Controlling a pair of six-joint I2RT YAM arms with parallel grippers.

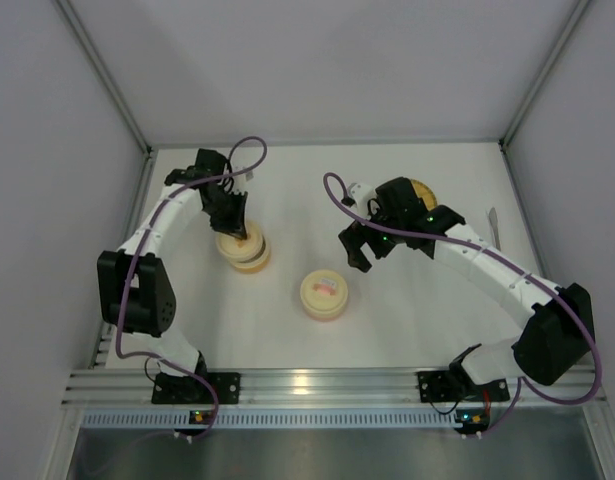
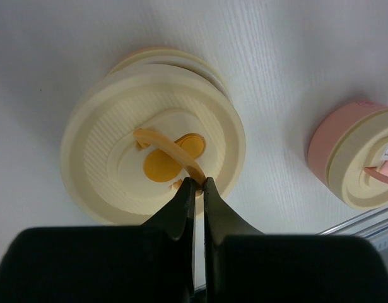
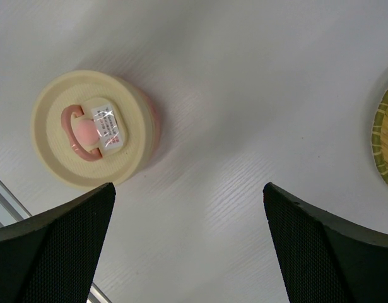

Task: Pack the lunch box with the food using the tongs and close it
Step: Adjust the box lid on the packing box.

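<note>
My left gripper is shut on the orange strap handle of a cream round lid. That lid sits slightly off-centre over the orange lunch box; in the top view the left gripper is right above it. A second lunch box with a cream lid and pink handle stands closed in the middle. My right gripper hangs open over bare table to its right, holding nothing. The tongs lie at the far right. No food shows.
A round woven plate lies behind the right arm, mostly covered by it; its rim shows in the right wrist view. The white table is bounded by walls on the sides and back and an aluminium rail in front.
</note>
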